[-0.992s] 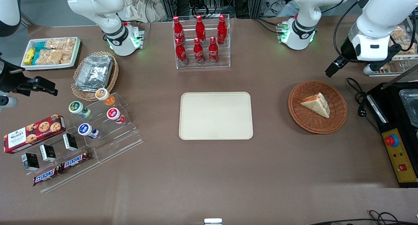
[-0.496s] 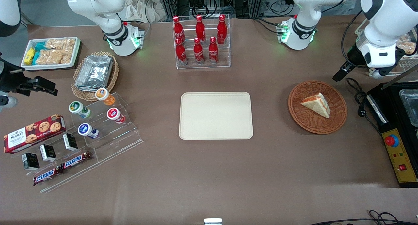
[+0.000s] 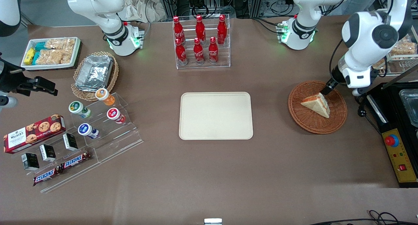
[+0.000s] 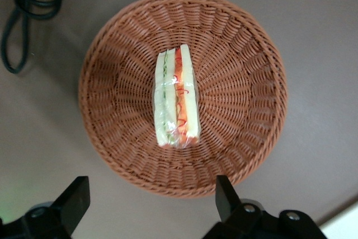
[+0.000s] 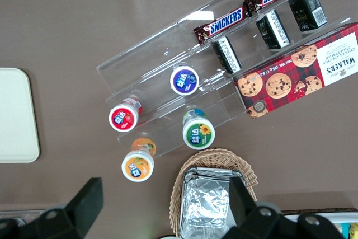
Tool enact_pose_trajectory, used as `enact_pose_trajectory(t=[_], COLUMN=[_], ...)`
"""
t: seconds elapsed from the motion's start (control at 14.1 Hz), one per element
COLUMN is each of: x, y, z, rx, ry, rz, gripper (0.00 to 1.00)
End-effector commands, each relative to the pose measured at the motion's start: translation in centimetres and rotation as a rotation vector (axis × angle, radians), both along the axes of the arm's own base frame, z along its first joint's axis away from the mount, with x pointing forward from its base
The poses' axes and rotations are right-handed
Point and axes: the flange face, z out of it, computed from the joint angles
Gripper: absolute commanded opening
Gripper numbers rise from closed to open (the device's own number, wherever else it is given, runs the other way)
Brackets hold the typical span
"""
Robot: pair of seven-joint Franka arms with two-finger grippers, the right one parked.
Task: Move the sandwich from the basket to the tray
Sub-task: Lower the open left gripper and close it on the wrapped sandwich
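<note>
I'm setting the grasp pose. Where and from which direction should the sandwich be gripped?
Probably from straight above, fingers closing across the two flat bread faces at mid-length. The sandwich stands on edge in the basket, filling upward. The open tool hovers above the basket.

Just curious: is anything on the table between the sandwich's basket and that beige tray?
No, the front view shows only bare tabletop between the basket and the tray. The open gripper hangs above the sandwich.

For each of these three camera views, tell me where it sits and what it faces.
Front view: raised, facing both arms across the table; tray central.
Left wrist view: on the working arm, looking down at the sandwich in the basket; open end effector fingers show.
Right wrist view: on the parked arm, above the snack rack.
Front and left wrist views share the sandwich.
</note>
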Motion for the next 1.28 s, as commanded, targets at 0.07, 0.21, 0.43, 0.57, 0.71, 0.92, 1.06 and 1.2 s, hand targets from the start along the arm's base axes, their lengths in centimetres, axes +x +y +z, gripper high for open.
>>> enact_pose_trajectory(t=[0.07, 0.21, 0.43, 0.57, 0.71, 0.92, 1.06, 1.2], x=[0.8, 0.8, 1.3, 1.3, 1.3, 1.5, 1.6, 1.6], y=[-0.3, -0.3, -0.4, -0.3, -0.2, -0.3, -0.3, -0.2], z=[-4.8, -6.7, -8.9, -9.9, -10.7, -12.5, -13.3, -13.6], rx=[-0.008, -0.012, -0.015, -0.016, -0.017, -0.019, -0.020, -0.021], ry=[-0.023, -0.037, -0.053, -0.045, -0.044, -0.047, -0.045, -0.044], rz=[0.043, 0.046, 0.083, 0.090, 0.091, 0.107, 0.110, 0.112], gripper=[1.00, 1.00, 1.00, 1.00, 1.00, 1.00, 0.95, 0.71])
